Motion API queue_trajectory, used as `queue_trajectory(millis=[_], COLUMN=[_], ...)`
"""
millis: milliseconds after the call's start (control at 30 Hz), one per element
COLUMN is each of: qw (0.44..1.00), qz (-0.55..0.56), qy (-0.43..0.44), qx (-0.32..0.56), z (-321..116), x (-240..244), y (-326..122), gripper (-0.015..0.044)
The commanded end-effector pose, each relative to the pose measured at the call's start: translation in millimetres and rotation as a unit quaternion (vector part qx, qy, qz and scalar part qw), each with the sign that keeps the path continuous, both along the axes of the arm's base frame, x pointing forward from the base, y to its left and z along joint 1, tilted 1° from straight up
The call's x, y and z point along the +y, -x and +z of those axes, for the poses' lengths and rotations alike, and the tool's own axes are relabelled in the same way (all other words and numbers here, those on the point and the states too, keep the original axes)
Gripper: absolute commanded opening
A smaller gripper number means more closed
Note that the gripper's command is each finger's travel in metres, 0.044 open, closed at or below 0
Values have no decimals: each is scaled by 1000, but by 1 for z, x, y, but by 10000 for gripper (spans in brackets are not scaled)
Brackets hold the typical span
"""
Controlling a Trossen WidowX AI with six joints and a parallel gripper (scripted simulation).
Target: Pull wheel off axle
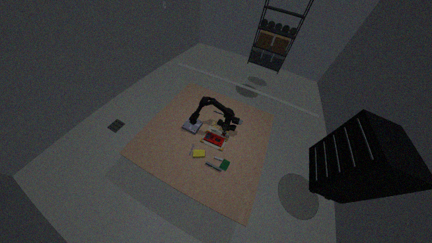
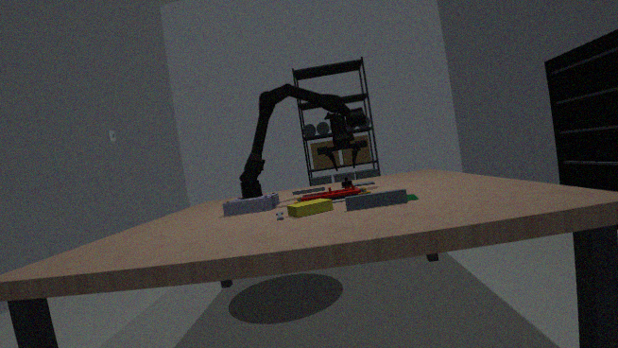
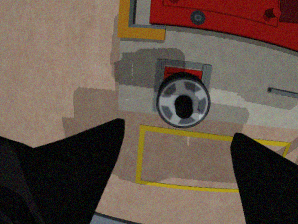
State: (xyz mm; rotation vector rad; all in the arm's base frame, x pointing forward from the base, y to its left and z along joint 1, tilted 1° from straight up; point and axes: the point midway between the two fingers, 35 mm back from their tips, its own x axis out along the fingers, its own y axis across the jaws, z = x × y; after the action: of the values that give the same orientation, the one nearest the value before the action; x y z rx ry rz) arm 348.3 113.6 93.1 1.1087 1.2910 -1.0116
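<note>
Above the wheel, open claw, no readable writing

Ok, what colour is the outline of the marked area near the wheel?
Yellow: a thin yellow outline on the table, just below the wheel. Clearest in the wrist view.

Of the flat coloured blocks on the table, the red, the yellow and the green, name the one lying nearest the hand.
The red block: it lies almost directly beneath the open hand. The yellow block and green block lie farther out from it.
</note>
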Motion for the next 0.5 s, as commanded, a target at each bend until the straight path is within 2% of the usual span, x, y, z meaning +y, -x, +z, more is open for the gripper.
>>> queue_trajectory(millis=[0, 167, 333, 467], qw=[1000, 1000, 1000, 1000], qz=[-2, -2, -2, 0], qy=[4, 4, 4, 3], qx=[7, 7, 7, 8], z=[-24, -50, -54, -50], x=[0, -1, -1, 0], y=[1, 1, 1, 1], gripper=[300, 300, 300, 195])
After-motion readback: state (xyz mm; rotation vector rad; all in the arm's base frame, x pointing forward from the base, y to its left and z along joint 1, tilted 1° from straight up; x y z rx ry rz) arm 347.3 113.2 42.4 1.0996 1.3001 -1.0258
